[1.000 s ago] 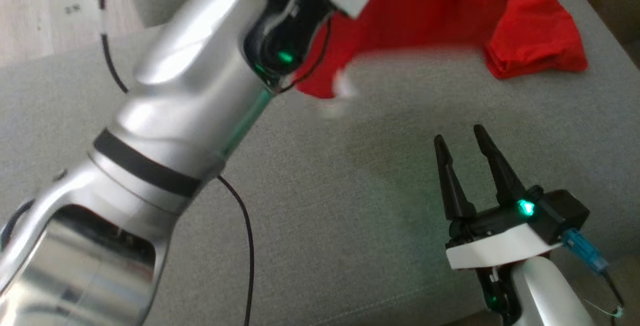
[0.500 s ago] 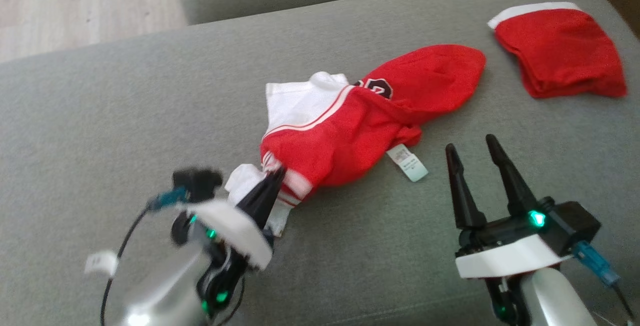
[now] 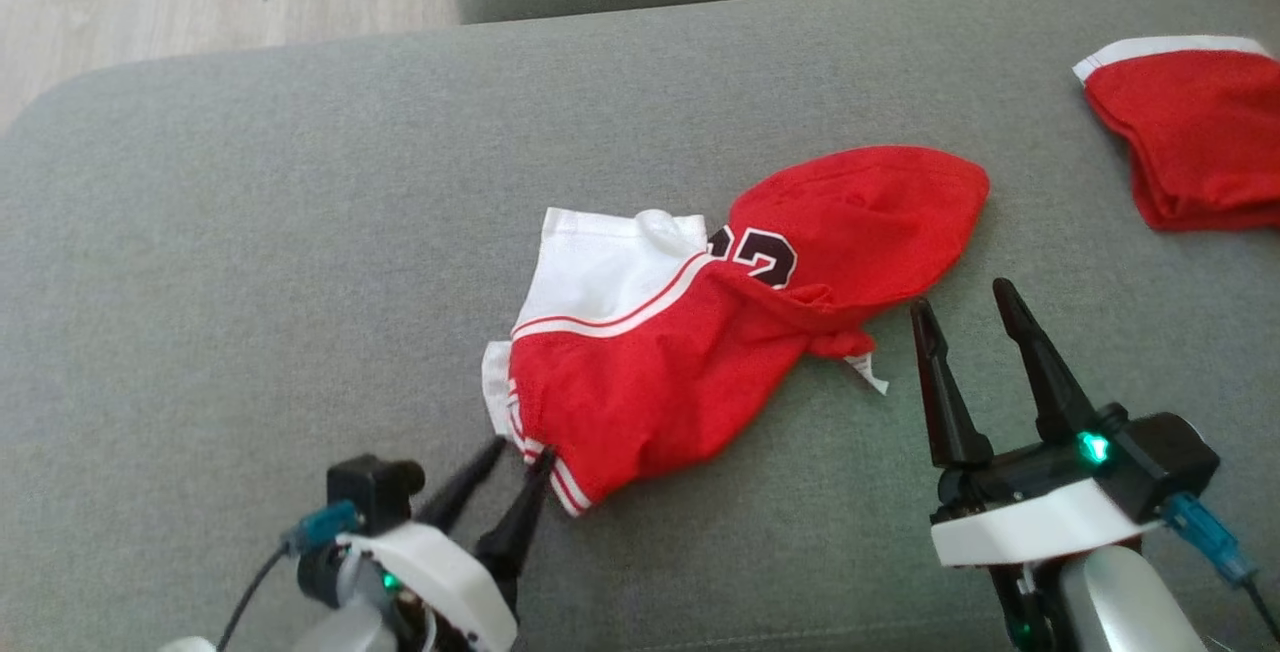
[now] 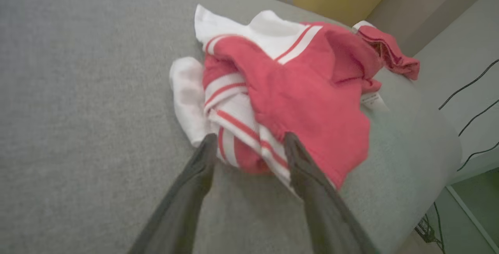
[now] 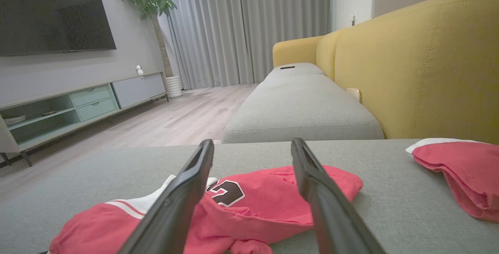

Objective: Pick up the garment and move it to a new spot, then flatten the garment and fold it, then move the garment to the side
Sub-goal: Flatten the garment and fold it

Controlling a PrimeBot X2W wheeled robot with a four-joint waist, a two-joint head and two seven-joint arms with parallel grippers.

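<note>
Cushion (image 3: 250,232) of grey fabric is spread beneath the left gripper (image 3: 521,449) and the right gripper (image 3: 960,296). On it the garment (image 3: 700,352), a crumpled red and white jersey (a black numeral is shown near its middle), is laid between the two. Its long axis runs from the left gripper's fingertips slantwise forward and rightward to a rounded red end just ahead of the right gripper's tips. A folded red cloth (image 3: 1200,152) is set well forward and to the right of the right gripper, apart from the garment. The left gripper is held with fingers spread, the striped hem lying at their tips, nothing clamped. The right gripper is likewise parted and empty, just beside the garment's right edge. A small white label (image 3: 868,370) is seen just left of its fingertips.
</note>
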